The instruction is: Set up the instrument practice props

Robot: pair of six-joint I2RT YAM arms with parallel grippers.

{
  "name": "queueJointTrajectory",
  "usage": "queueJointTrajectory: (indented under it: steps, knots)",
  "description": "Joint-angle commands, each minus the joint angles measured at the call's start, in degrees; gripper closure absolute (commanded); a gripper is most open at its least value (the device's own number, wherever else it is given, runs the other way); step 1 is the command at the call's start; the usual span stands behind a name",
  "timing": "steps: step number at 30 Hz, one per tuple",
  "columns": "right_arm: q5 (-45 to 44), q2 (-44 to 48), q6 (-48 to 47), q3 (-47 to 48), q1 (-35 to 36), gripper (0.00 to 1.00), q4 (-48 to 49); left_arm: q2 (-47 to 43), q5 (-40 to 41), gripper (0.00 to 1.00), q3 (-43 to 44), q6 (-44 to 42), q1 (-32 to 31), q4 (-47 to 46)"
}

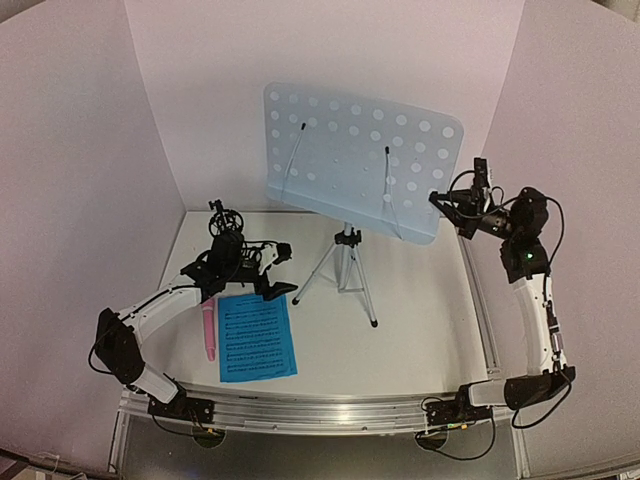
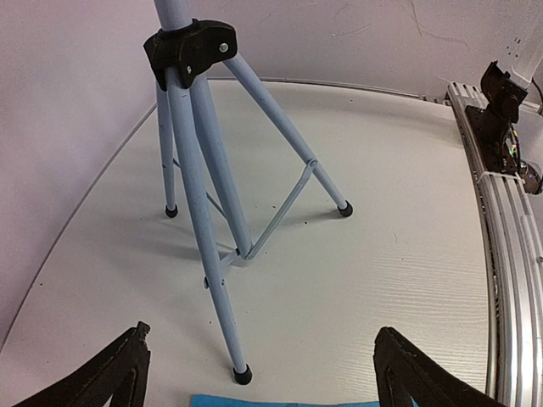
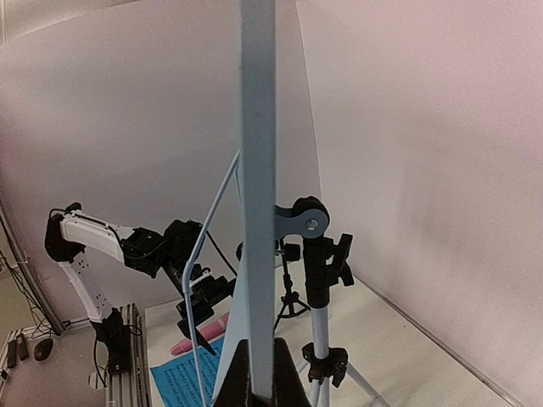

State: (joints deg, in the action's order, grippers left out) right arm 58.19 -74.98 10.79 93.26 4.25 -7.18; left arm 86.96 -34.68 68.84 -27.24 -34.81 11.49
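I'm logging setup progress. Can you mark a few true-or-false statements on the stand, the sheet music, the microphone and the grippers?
1. The right gripper is clamped on the edge of the music-stand desk. True.
2. The sheet music rests on the desk. False: it lies flat on the table.
3. The left gripper is open and holds nothing. True.
4. The pink microphone sits in the black tripod mic mount. False: it lies on the table beside the sheet music.

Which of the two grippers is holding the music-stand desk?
The right gripper: its fingers clamp the desk's right edge. The left gripper is open and empty, by the sheet music.
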Motion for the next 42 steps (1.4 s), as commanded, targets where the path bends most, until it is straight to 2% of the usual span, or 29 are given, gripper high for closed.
queueJointTrajectory:
  steps: [1,5,7,10,12,17,21,28,33,37,42]
  knots:
    - [1.5,-1.85,0.63,-3.87,-0.39,1.0,-8.89,-2.27,0.14,0.09,-0.48,-0.65,0.35,-1.53]
    - [1.48,-1.88,1.37,-3.37,-0.35,1.0,-8.82,-2.54,0.24,0.09,-0.78,-0.23,0.35,-1.35]
    - [1.22,-2.04,2.37,-2.01,-0.34,0.91,-8.85,-2.65,0.46,0.09,-0.89,-0.19,0.38,-1.2]
    - [0.74,-2.27,3.66,0.03,-0.33,0.65,-8.89,-2.67,0.7,0.09,-0.73,-0.18,0.44,-0.83]
    - [0.55,-2.21,4.66,1.17,-0.4,0.55,-8.91,-2.73,0.75,0.08,-0.25,-0.18,0.64,-0.06]
    - [-4.58,0.64,7.77,2.38,-0.32,0.47,-8.91,-3.87,1.53,0.05,1.76,-1.76,1.48,6.65]
    - [-10.5,5.2,12.76,-0.11,-0.38,0.42,-8.98,-6.51,3.73,0.03,1.99,-3.71,2.47,13.94]
    - [-25.55,15.72,23.56,-9.91,-0.42,0.22,-11.72,-10.12,9.94,0.03,1.13,-7.27,2.82,32.06]
    - [-37.75,21.62,27.26,-17.89,-0.39,0.21,-27.65,-12.0,14.25,0.06,-3.05,-7.5,2.81,42.26]
    - [-36.04,24.41,31.98,-27.39,-0.37,0.21,-34.84,-13.9,18.25,0.08,-8.62,-9.68,2.82,47.96]
    - [-36.15,28.85,35.5,-38.39,0.9,0.25,-36.74,-14.57,23.56,0.09,-12.95,-7.97,2.81,46.53]
